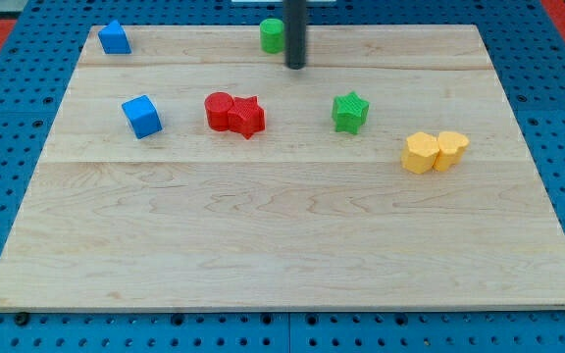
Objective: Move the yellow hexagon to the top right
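The yellow hexagon lies at the right of the wooden board, touching a second yellow block on its right side. My tip is near the view's top centre, just right of and below a green round block. The tip is far up and to the left of the yellow hexagon, with a green star lying between them.
A red round block and a red star touch at centre left. A blue cube lies left of them. A blue block sits at the top left corner. The board's edge borders blue pegboard.
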